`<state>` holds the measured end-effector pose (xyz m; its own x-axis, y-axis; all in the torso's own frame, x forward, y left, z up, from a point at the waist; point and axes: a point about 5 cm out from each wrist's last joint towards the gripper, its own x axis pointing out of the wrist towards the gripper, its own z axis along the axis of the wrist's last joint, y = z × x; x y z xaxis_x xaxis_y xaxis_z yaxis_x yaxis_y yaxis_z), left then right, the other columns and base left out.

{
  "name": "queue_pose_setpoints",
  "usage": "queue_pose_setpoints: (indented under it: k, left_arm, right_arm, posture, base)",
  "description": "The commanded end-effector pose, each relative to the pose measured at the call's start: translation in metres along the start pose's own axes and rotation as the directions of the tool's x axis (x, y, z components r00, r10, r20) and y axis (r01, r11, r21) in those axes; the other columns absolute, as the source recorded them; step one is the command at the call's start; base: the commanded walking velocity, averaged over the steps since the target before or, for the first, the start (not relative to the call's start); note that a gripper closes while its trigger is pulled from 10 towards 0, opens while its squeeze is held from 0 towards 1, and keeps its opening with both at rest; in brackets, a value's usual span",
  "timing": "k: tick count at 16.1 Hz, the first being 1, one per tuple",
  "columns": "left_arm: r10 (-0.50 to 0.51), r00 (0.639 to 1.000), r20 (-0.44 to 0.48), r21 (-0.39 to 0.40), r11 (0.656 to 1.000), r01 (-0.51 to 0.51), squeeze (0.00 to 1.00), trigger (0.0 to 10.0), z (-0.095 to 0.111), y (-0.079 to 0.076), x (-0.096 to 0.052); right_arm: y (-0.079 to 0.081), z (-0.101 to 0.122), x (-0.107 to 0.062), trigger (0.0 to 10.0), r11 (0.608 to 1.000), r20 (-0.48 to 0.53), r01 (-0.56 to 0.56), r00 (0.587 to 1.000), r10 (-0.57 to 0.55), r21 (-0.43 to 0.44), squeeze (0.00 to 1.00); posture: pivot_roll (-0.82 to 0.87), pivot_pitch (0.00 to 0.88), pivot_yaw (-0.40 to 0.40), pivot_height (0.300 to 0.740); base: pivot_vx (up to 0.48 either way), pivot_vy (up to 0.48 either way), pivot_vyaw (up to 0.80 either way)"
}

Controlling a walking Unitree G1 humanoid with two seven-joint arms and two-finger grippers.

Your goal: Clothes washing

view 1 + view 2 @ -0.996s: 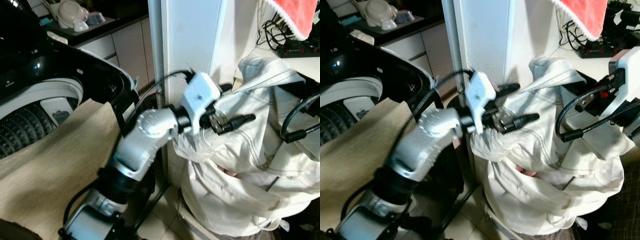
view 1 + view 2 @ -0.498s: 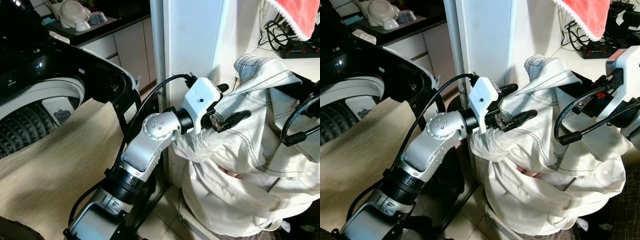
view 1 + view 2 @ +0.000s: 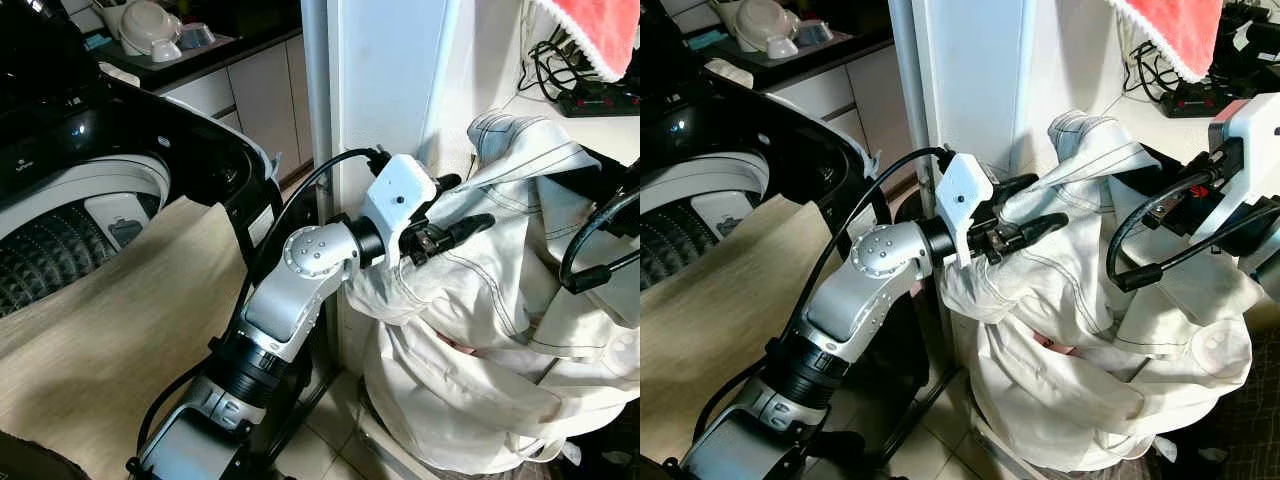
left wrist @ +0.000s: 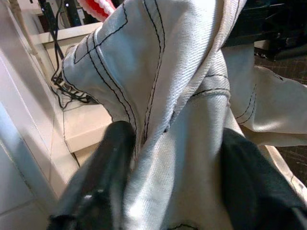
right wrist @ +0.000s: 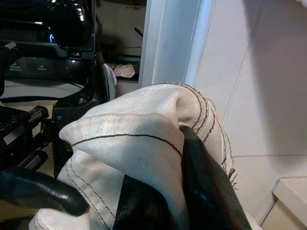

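garment: big off-white piece with dark stitching, looks like a jacket or work trousers, heaped over a basket on the floor beside the white pillar, its top fold pulled up into a peak
what changed: in the last second the peak has stayed put and the left arm has kept its wrist about level, so the cloth hasn't started to come off the heap; my guess is the lift-out hasn't begun and most of the fabric is still sitting low, so nowhere near the tub yet
left pincer: fingers still apart but closing around a thick fold near the top of the garment, one finger each side of the cloth in the wrist view, fabric bunched between, so it's about to grasp
right pincer: clamped on the same garment on its far side, a rolled seam sitting over the black fingers in its wrist view; the arm's white housing and cable are at the right edge in the head view
washer: top loader off to the robot's left, lid up, drum open, well apart from the heap
beige cloth: draped over the washer's front edge
other stuff: red towel hanging above, power strip and cables on the bench behind, dishes on the far bench
watch out: the loose lower part could drag the basket or snag the cable when it's carried over
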<state>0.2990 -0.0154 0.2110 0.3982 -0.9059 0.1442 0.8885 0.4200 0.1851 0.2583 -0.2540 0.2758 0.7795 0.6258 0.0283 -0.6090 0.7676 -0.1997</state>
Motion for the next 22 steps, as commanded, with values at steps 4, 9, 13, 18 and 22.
queue_pose_setpoints:
  k: [4, 9, 13, 18, 22]
  left_arm:
    - [0.012, 1.0, -0.002, -0.017, 1.0, -0.012, 0.0, 0.0, -0.002, 0.005, -0.004]
    - [0.012, 1.0, 0.003, -0.031, 0.999, -0.012, 0.0, 0.0, -0.002, 0.006, -0.005]
    - [0.069, 0.997, 0.026, -0.058, 0.996, -0.068, 0.0, 0.0, 0.001, 0.016, -0.009]
    - [0.147, 0.988, 0.047, -0.072, 0.987, -0.144, 0.0, 0.0, 0.006, 0.034, -0.02]
    - [0.155, 0.943, 0.295, -0.143, 0.983, -0.117, 0.0, 0.0, 0.063, 0.067, -0.071]
  right_arm:
    - [0.007, 0.007, 0.002, 0.0, 0.999, 0.01, -0.033, 0.999, 0.033, -0.04, 0.0]
    - [0.008, 0.007, 0.002, 0.0, 0.999, 0.008, -0.03, 1.0, 0.031, -0.043, 0.0]
    - [0.002, 0.006, 0.0, 10.0, 1.0, 0.009, 0.022, 1.0, -0.021, -0.02, 1.0]
    - [-0.001, 0.015, -0.007, 10.0, 0.998, 0.077, 0.065, 0.995, -0.065, 0.0, 1.0]
    - [-0.029, 0.038, -0.022, 10.0, 0.959, 0.235, 0.268, 0.93, -0.283, 0.094, 0.0]
  posture:
    - [-0.15, 0.0, 0.063, 0.74]
    - [-0.15, 0.0, 0.065, 0.74]
    - [-0.15, 0.0, 0.068, 0.74]
    - [-0.15, 0.0, 0.071, 0.74]
    - [-0.15, 0.0, 0.075, 0.74]
  base:
    - [0.0, 0.0, 0.0]
    - [0.0, 0.0, 0.0]
    - [0.0, 0.0, 0.0]
    - [0.0, 0.0, 0.0]
    - [0.0, 0.0, 0.0]
